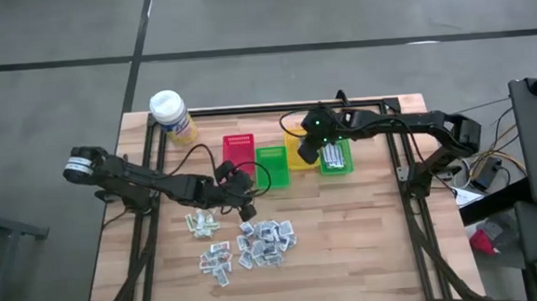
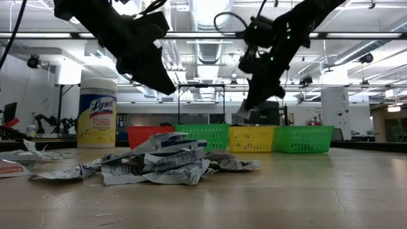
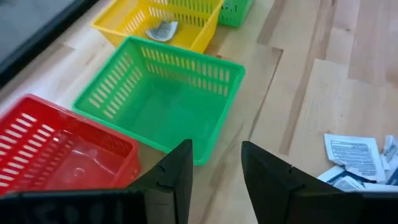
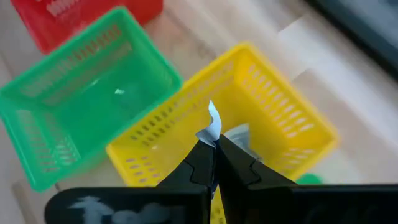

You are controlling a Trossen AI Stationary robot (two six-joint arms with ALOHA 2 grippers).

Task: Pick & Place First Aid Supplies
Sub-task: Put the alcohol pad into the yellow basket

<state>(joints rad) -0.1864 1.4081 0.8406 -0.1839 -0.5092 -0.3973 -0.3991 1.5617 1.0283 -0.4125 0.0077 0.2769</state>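
Heap of small white crinkled printed packets (image 1: 246, 242) at table's 6 o'clock, left gripper (image 1: 244, 201) spread and empty just above it toward 12, right gripper (image 4: 213, 163) clenched on one silvery packet (image 4: 211, 127) over yellow bin (image 4: 292, 127).

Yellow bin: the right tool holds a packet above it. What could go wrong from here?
1. The right tool pinches only the edge of the packet; it may slip out early or stick.
2. The light packet could flutter past the yellow bin into the green bin beside it.
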